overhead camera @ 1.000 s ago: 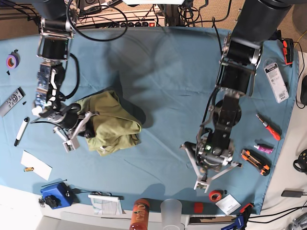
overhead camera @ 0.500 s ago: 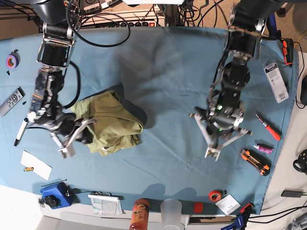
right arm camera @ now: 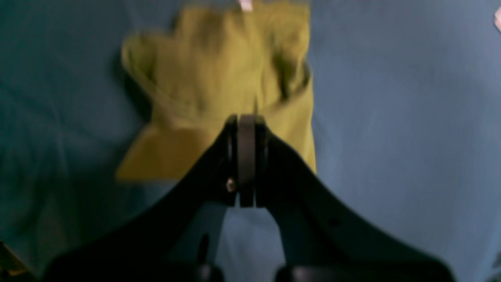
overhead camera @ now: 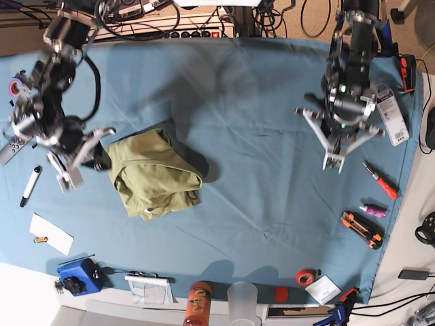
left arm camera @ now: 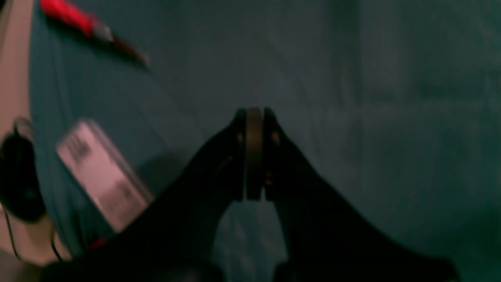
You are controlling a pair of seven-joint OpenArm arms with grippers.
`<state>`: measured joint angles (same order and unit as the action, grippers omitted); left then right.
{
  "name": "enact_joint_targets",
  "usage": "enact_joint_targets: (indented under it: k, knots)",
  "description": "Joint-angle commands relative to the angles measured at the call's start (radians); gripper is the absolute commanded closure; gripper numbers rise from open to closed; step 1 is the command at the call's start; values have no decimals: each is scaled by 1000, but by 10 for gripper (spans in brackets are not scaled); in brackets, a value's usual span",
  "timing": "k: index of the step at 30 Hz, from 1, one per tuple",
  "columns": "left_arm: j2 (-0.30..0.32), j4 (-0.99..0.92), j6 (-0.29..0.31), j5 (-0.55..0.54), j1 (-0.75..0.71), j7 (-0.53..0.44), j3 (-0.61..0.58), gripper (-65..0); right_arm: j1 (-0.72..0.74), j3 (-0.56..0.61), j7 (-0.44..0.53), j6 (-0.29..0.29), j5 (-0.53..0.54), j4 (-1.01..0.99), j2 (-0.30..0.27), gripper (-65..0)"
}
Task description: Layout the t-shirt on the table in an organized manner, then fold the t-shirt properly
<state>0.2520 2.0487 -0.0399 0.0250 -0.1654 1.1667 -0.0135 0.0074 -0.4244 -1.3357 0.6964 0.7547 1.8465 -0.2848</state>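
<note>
The olive t-shirt [overhead camera: 155, 173] lies in a folded, wrinkled bundle on the left half of the teal table [overhead camera: 245, 102]. My right gripper [overhead camera: 69, 180] hangs shut just left of the shirt, apart from it and holding nothing. In the right wrist view its shut jaws [right arm camera: 245, 119] point at the blurred t-shirt [right arm camera: 211, 86] below. My left gripper [overhead camera: 332, 161] is shut and empty over the table's right side, far from the shirt. The left wrist view shows its closed tips [left arm camera: 253, 113] above bare teal cloth [left arm camera: 372, 117].
Along the right edge lie a white packet [overhead camera: 391, 115], a red screwdriver [overhead camera: 380, 180] and an orange knife [overhead camera: 361, 229]. A marker [overhead camera: 30, 185], a remote [overhead camera: 10, 146] and purple tape [overhead camera: 17, 85] are at the left. A blue box [overhead camera: 78, 276], bottle [overhead camera: 197, 304] and cup [overhead camera: 242, 299] line the front.
My right gripper has drawn back leftward off the shirt, which stays in its bundle. My left arm has swung from the front right toward the back right of the table.
</note>
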Motion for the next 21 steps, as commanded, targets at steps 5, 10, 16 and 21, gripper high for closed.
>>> enact_joint_targets:
  k: [5,10,16,21]
  knots:
    - [6,85,-3,7,-126,-15,64,0,-176,-89,-23,2,92,150,-39,0]
    - [6,154,9,7,-263,-15,132,0,-362,-163,-48,2,133,243,-64,0]
    - [6,238,10,-47,-425,-15,199,0,-545,-230,-61,2,195,280,-64,0]
    - [5,238,41,-90,-562,-50,207,0,-688,-232,-61,2,189,280,-64,0]
